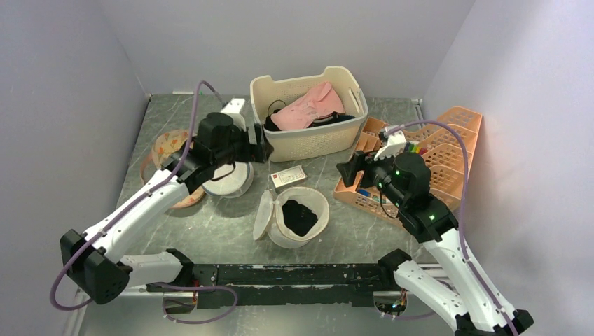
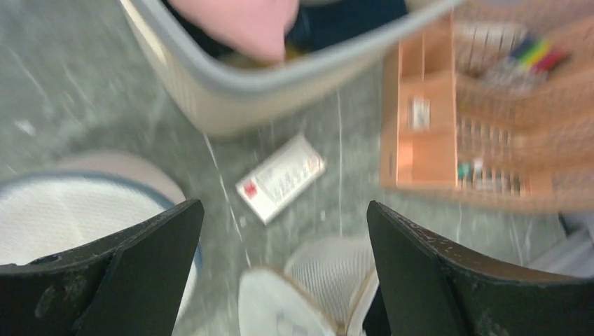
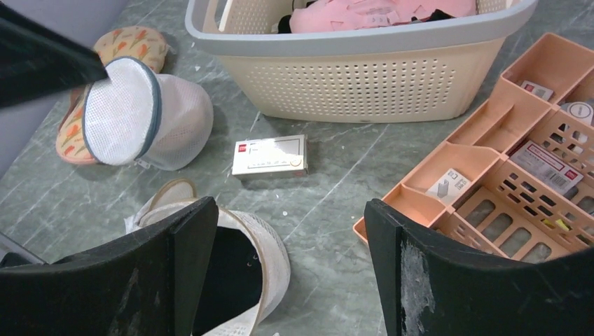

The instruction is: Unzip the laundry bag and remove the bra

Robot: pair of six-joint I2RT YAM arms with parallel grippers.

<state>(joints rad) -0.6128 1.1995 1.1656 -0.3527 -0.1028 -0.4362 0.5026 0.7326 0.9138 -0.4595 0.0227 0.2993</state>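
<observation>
The laundry bag (image 1: 316, 210) lies unzipped in the middle of the table, its round lid (image 1: 264, 215) flopped open to the left. Inside it sits the black bra (image 1: 300, 217). My left gripper (image 1: 262, 150) hovers open behind the bag, near the basket; its blurred wrist view shows the laundry bag (image 2: 329, 276) below the open left gripper (image 2: 284, 204). My right gripper (image 1: 345, 171) is open to the right of the bag, beside the orange tray. In the right wrist view the laundry bag (image 3: 277, 262) and the bra (image 3: 228, 269) lie at the lower left of the empty right gripper (image 3: 288, 206).
A plain white round mesh bag (image 1: 231, 180) lies under the left arm, on a patterned slipper (image 1: 168, 147). A small white box (image 1: 288, 176) lies behind the laundry bag. A cream basket (image 1: 312, 136) of clothes stands at the back. An orange organiser tray (image 1: 441, 168) fills the right.
</observation>
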